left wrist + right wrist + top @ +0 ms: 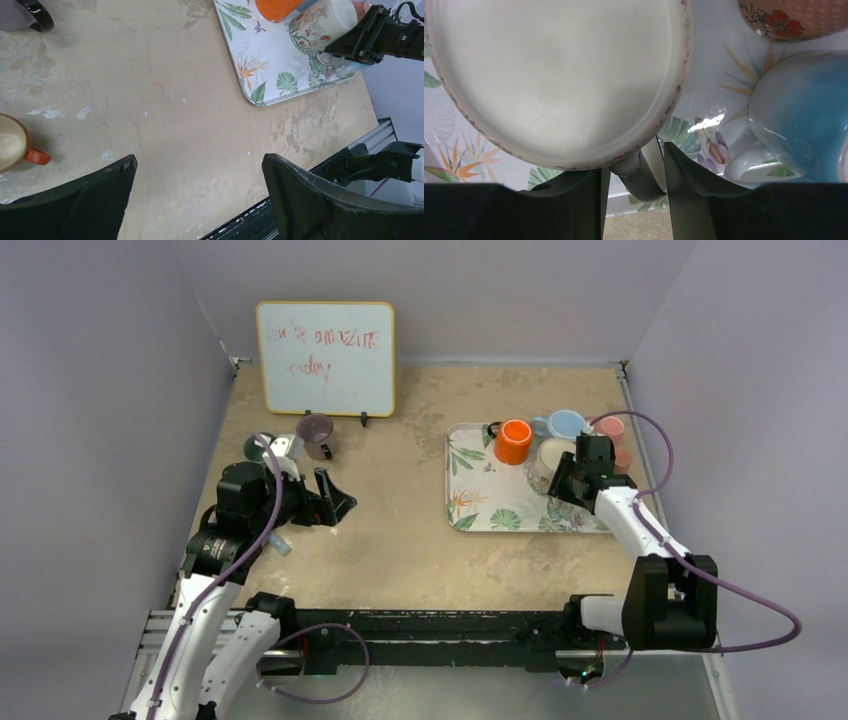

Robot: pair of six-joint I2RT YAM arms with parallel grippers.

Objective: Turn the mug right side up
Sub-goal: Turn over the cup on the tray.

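Cream-glazed mug (559, 75) sits base-up, somewhat tilted, in the right half of the tray (478, 490), just beside a blue mug (804, 115). The right gripper (634, 167) straddles its handle (641, 180); whether the fingers pinch it cannot be told. The left gripper (200, 162) hangs with its jaws wide apart over the table's left side. Recommendation: seat the handle deep between the pads, clamp firmly, and lift clear of neighbours before rotating, as a handle grip may let the mug swing.

Pale lilac walls (110, 350), scuffed beige tabletop (400, 510).
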